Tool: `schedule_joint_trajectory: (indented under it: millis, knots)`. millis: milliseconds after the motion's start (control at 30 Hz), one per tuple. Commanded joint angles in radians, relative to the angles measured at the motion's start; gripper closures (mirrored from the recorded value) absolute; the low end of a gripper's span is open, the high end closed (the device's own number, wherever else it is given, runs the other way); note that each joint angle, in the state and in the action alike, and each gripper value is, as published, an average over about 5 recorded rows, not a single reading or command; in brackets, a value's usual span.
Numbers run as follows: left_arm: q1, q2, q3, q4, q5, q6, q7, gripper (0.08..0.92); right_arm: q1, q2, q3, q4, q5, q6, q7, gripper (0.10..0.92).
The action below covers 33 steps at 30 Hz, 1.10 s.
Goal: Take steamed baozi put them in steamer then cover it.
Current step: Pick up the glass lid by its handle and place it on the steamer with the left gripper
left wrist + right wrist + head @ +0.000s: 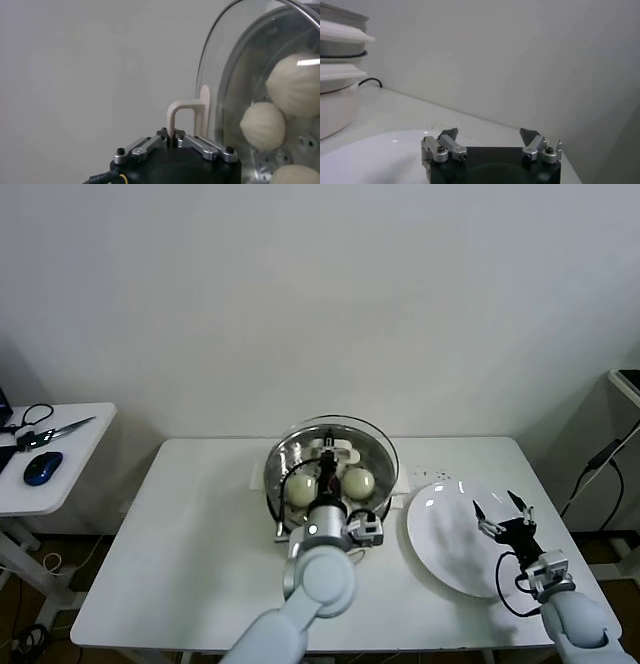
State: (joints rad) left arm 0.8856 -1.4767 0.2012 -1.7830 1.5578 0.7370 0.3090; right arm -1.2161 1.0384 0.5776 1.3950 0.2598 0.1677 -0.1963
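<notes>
The steamer [330, 474] stands at the middle of the white table [190, 554], toward the far edge, with the steamed baozi [359, 482] inside it on the perforated tray. The head view shows only two buns, one on each side of the arm; the left wrist view shows three [263, 125] through the glass. The cover [345, 431] is held up above the pot. Its cream-white handle [189, 117] is partly hidden by the arm in the head view, but the left wrist view shows the left gripper [327, 452] clamped on it, jaws drawn together around the loop. Just beside the steamer on the right lies a flat white plate [445, 549]. The right gripper [503, 511] hovers over the plate's right edge with its fingers [449, 135] spread wide apart, holding nothing. A small side table [70, 446] at far left carries a blue mouse [42, 468].
</notes>
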Motion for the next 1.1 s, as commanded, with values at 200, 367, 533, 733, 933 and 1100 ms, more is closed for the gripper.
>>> schedule_joint_trajectory:
  millis: [200,367,533,733,933,1100]
  knots:
    - [-0.024,-0.053,-0.006,0.092,0.025,0.048,0.027,0.849,0.003,0.007,-0.001,-0.006,-0.013,0.005,-0.002,0.203]
    - [-0.024,-0.053,-0.018,0.099,0.024,0.048,0.025,0.849,0.004,0.007,-0.001,-0.006,-0.016,0.005,-0.002,0.203]
    - [-0.021,-0.048,-0.021,0.099,0.022,0.048,0.021,0.849,0.006,0.008,0.000,-0.006,-0.018,0.005,-0.002,0.203]
    - [-0.012,-0.045,-0.020,0.095,0.022,0.048,0.011,0.849,0.009,0.011,0.000,-0.006,-0.019,0.006,-0.003,0.203]
    - [-0.011,-0.046,-0.020,0.102,0.021,0.048,0.002,0.849,0.010,0.013,0.001,-0.006,-0.019,0.006,-0.003,0.203]
    - [-0.009,-0.047,-0.023,0.106,0.022,0.048,-0.006,0.849,0.011,0.014,0.002,-0.006,-0.020,0.006,-0.004,0.203]
